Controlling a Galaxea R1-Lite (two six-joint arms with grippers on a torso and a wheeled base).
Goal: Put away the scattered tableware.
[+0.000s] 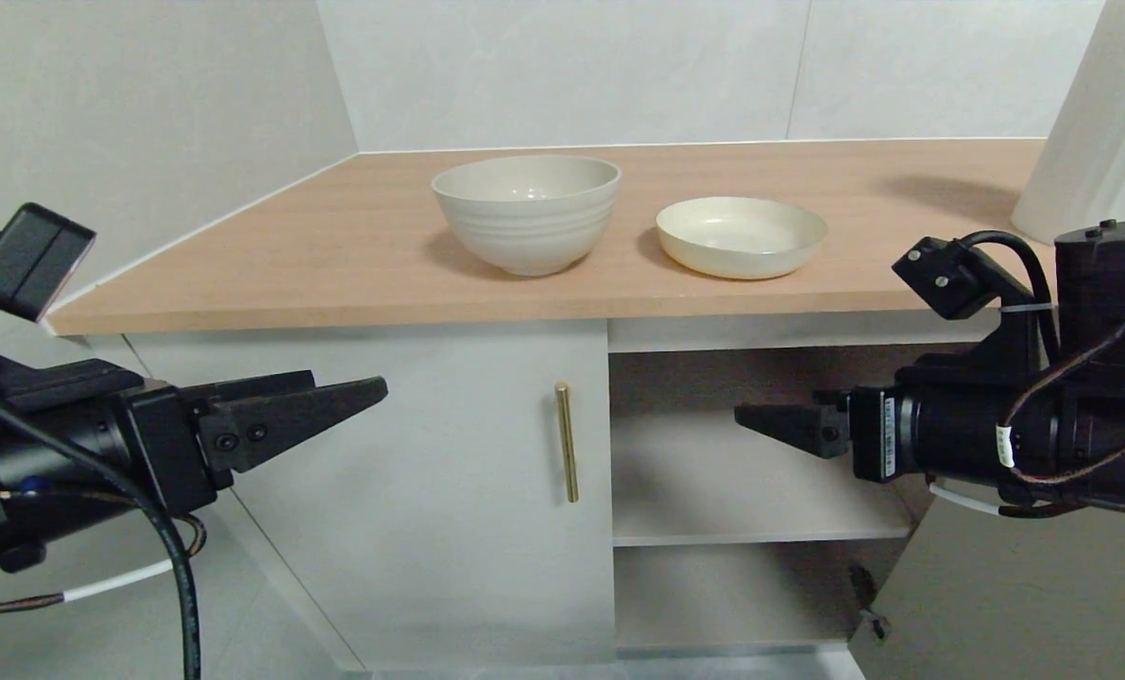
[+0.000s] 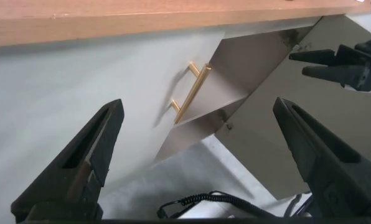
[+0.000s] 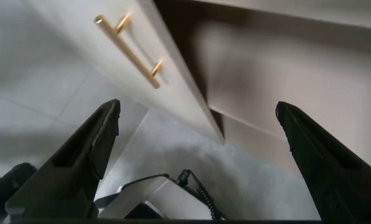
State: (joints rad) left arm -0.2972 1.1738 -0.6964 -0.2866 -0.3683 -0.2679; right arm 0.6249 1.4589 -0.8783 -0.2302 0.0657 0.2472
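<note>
Off-white ribbed deep bowl [image 1: 524, 212]: on tan wooden countertop [image 1: 269, 274]
Cream shallow round dish [image 1: 741, 236]: on countertop
Left gripper [image 2: 198, 106]: below countertop, jaws spread
Right gripper [image 3: 198, 107]: below countertop, jaws spread

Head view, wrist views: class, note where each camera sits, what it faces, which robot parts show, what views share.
Head view: on the head, looking down at bowl, plate, cabinet; left gripper, right gripper show.
Left wrist view: on that wrist, facing the handle; open fingers show.
Right wrist view: on that wrist, facing handle and open compartment; open fingers show.
All share the handle.
</note>
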